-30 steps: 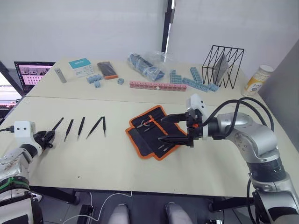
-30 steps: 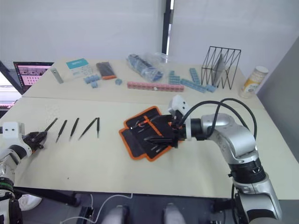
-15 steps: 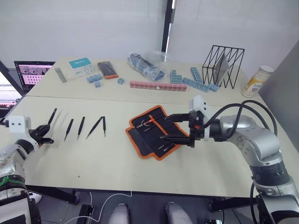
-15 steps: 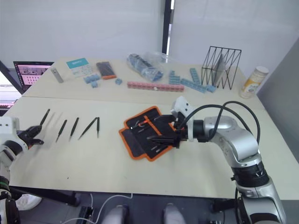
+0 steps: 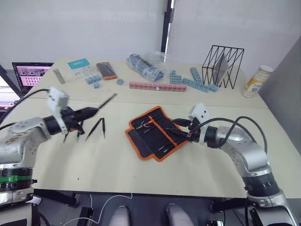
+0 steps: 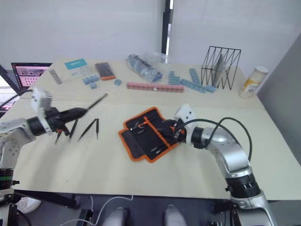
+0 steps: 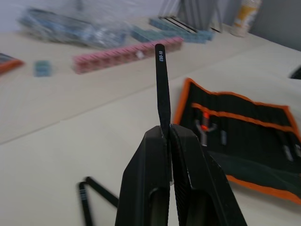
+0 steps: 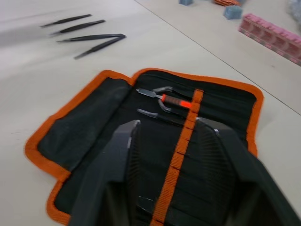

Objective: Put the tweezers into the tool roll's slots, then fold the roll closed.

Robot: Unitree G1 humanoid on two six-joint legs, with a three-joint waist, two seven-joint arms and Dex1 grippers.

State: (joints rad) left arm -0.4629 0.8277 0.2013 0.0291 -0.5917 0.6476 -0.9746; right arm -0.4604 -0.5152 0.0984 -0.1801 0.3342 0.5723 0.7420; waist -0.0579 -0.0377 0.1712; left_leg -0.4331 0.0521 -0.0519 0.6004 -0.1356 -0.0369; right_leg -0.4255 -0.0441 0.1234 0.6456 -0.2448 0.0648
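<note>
- You can read "E80-10" on the slim black metal tweezer [image 7: 162,80]. Your left gripper [image 7: 168,134] pinches it in the air, long way pointing toward the pink strip of blocks behind the open black-and-orange fabric tool roll [image 5: 155,133].
- Your right gripper [image 8: 165,141] hangs unclenched over the roll.

Five tweezers [image 5: 96,127] in all: four lying left of the tool roll [image 5: 155,132] and one up in the air on that same side. One tool roll, with one red-handled tool [image 8: 174,100] tucked in it. Behind the roll are one pink strip of blocks [image 5: 158,86], one plastic bag [image 5: 146,66], one wire rack [image 5: 223,66], one canister [image 5: 255,81], one laptop [image 5: 32,74], one grey bar [image 5: 58,76], one dark pack [image 5: 106,70] and one teal card [image 5: 80,67]. The loose blue blocks [image 5: 94,80] look like a dozen or more, too clustered to count surely.
</note>
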